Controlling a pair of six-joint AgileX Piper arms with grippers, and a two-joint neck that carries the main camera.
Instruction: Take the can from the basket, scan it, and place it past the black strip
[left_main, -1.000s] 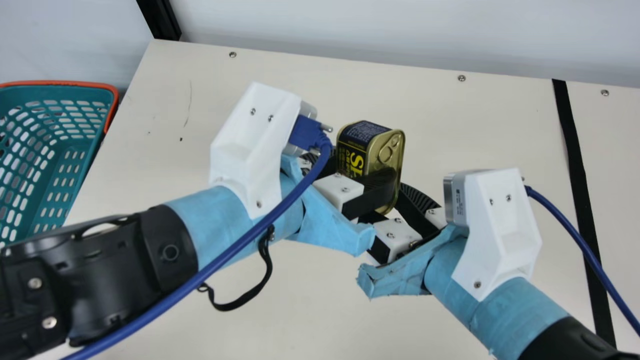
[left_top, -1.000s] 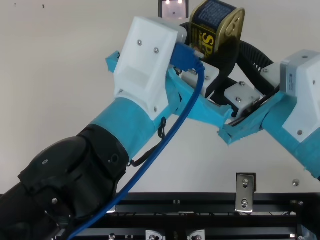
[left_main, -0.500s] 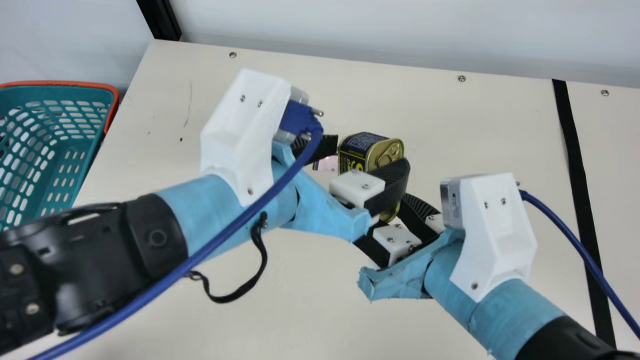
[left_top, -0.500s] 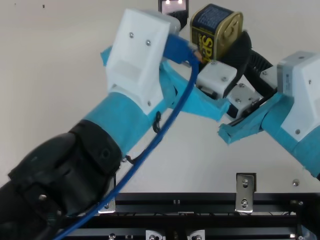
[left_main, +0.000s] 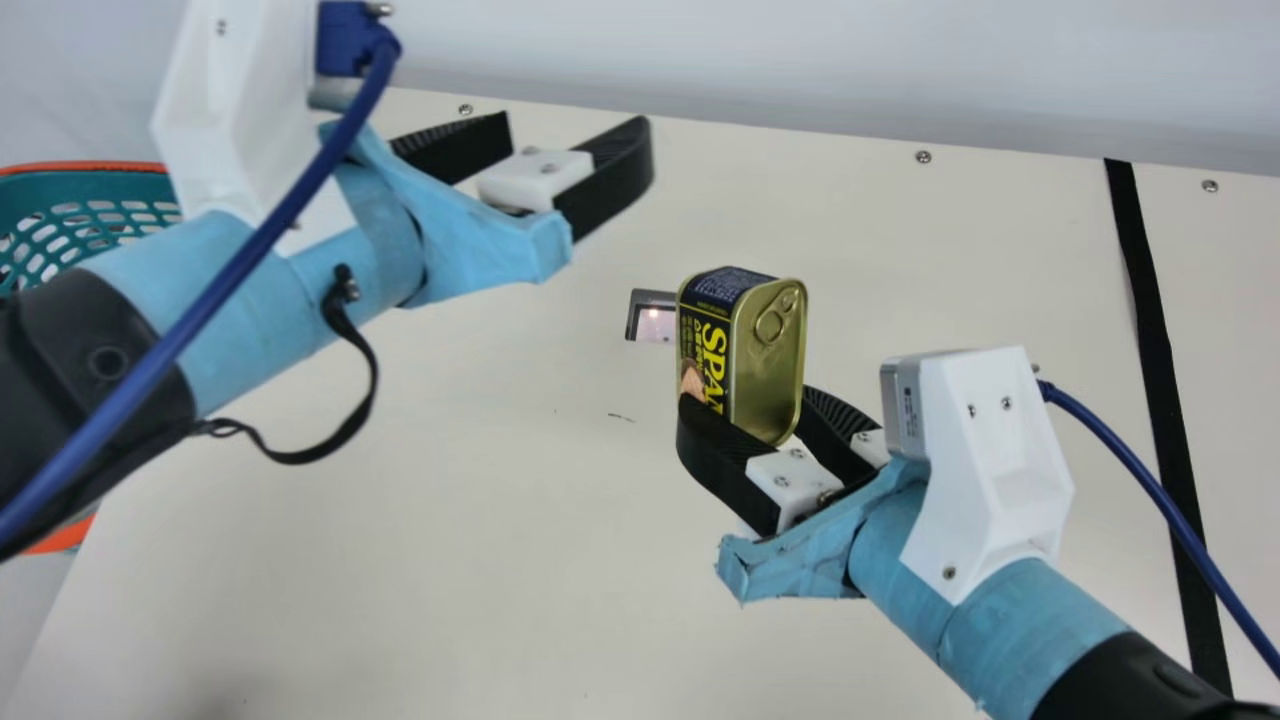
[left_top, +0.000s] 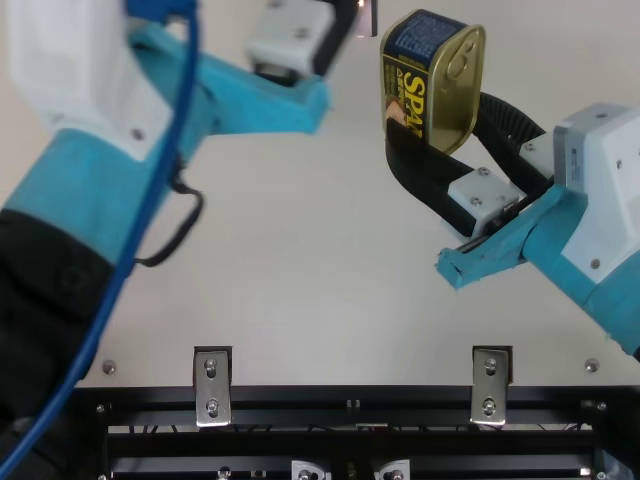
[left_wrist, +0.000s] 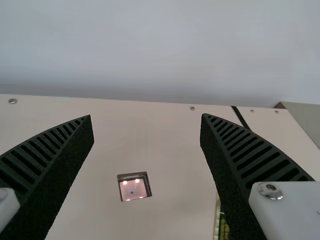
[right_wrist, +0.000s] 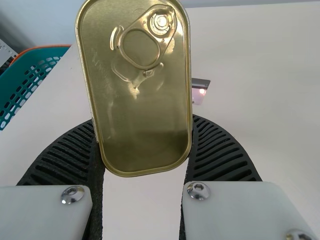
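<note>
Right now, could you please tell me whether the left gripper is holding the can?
No, the can sits between the jaws of the right gripper, while the left gripper stands open.

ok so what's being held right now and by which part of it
The can, by its opposite sides near the lower end, between the fingers of the right gripper. The left gripper is open and empty.

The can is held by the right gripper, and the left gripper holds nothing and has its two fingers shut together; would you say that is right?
Not quite: the left gripper is open, its two fingers well apart, as the left wrist view shows. It does hold nothing, and the can is held by the right gripper.
</note>
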